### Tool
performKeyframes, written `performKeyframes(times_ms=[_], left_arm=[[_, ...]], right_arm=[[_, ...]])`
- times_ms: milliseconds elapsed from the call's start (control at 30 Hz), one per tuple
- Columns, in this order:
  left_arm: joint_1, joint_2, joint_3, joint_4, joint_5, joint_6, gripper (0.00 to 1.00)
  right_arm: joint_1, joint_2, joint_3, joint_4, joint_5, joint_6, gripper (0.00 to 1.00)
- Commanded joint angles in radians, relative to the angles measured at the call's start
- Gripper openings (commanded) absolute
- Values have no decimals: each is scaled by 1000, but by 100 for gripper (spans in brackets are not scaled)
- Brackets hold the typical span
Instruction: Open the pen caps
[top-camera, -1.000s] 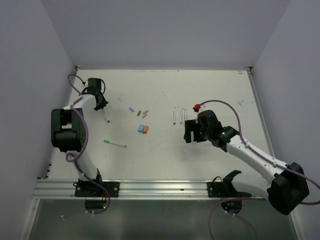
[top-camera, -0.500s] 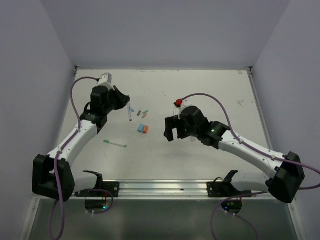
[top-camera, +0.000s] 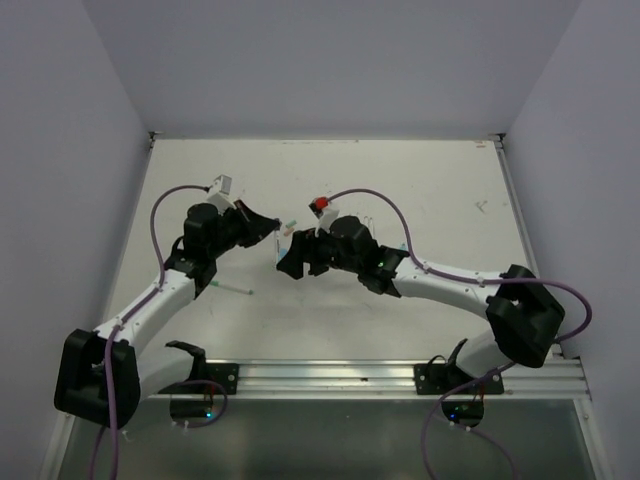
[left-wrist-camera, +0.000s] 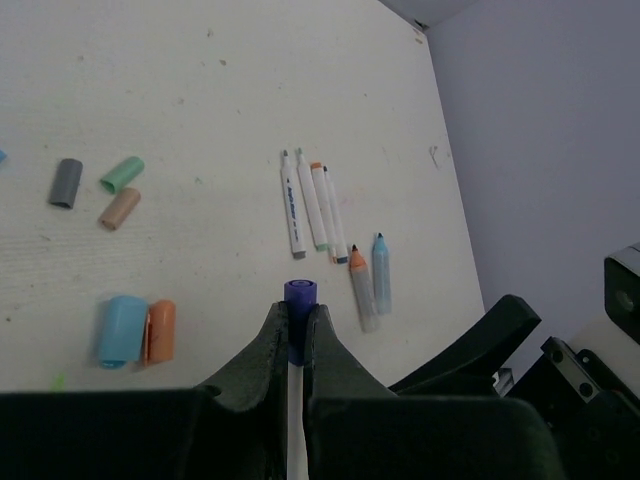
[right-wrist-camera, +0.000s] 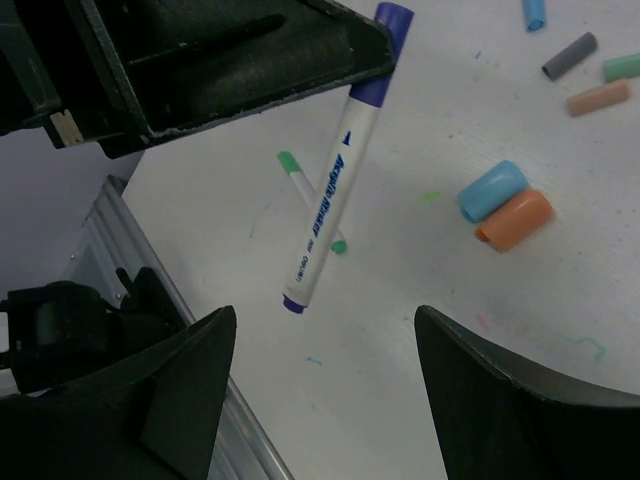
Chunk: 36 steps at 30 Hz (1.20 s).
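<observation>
1. Purple plastic, short and round: the purple cap (left-wrist-camera: 300, 294) sits closed on one end of a white marker (right-wrist-camera: 325, 200). The marker has dark print along its barrel and a purple band at its other end.
2. The left claw (left-wrist-camera: 299, 318) is clamped on the marker at the capped end. The cap's tip pokes out just past the fingertips (left-wrist-camera: 273, 335), and the barrel hangs tilted above the counter (right-wrist-camera: 420, 330).
3. The right claw (right-wrist-camera: 325, 340) is spread wide with nothing between its fingers. It is near the marker's free end and does not touch it.
4. Two fatter loose caps lie on the counter touching side by side: a light blue cap (right-wrist-camera: 492, 190) and an orange cap (right-wrist-camera: 515, 220). They are off to one side of the marker, and neither claw touches them.
5. Farther off, a grey cap (right-wrist-camera: 568, 55), a green cap (right-wrist-camera: 622, 66) and a tan cap (right-wrist-camera: 598, 97) lie close together.
6. A thin pen (right-wrist-camera: 312, 205) with green ends lies flat on the counter below the hanging marker.
</observation>
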Motion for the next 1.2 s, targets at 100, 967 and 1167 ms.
performKeyframes(times_ms=[100, 967, 1167], left_arm=[[-8, -60, -70, 104, 74, -80, 0], [-8, -87, -143, 116, 123, -54, 39], [-8, -95, -148, 101, 123, -24, 44]], right_arm=[[46, 58, -8, 269, 11, 28, 75], [63, 204, -3, 315, -41, 82, 0], [63, 203, -9, 315, -67, 84, 0]])
